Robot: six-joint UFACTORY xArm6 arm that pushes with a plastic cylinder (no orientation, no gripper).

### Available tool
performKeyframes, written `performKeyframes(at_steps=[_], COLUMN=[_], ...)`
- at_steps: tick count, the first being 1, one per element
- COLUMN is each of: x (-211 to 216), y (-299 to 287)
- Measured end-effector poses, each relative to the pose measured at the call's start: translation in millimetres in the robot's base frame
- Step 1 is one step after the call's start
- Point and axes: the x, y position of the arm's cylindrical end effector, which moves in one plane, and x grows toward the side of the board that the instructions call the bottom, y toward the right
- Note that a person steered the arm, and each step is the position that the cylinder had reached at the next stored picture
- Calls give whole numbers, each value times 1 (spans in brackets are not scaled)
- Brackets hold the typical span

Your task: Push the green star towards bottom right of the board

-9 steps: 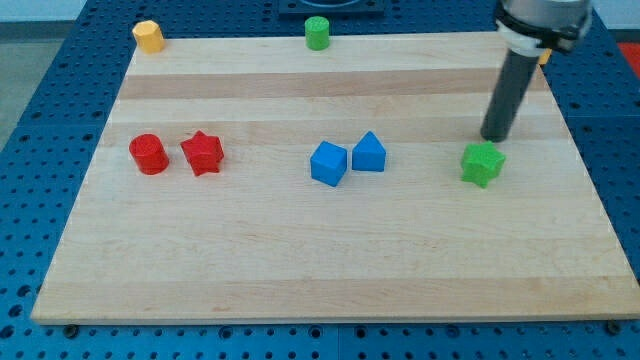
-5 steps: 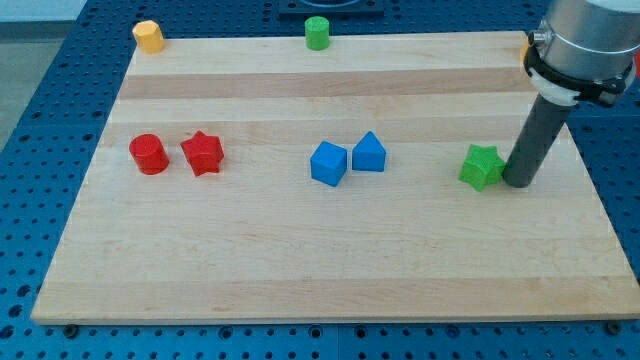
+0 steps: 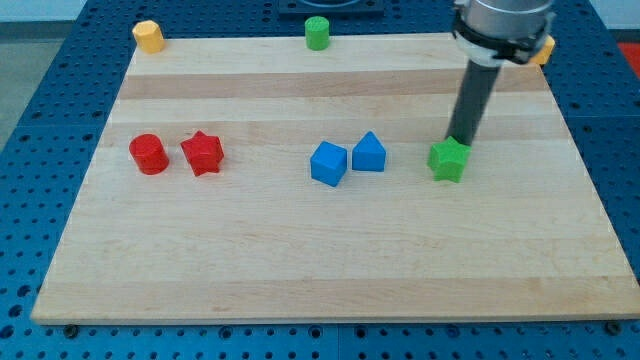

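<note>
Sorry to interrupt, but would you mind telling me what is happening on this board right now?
My tip is down on the wooden board, right at the upper edge of the green star block, which I am to push toward the bottom right. The star sits right of centre, beside the two blue blocks.

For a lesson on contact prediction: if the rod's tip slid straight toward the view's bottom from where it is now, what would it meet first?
My tip sits at the top edge of the green star, so it would meet the star first, seemingly at once; the exact gap is unclear.
</note>
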Motion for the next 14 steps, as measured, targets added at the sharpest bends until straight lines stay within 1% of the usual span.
performKeyframes(at_steps=[1, 3, 4, 5, 6, 8, 10, 11, 13, 14], x=[-25, -23, -10, 12, 28, 31, 5, 6, 43, 52], y=[-27, -28, 7, 18, 12, -37, -91, -102, -102, -98])
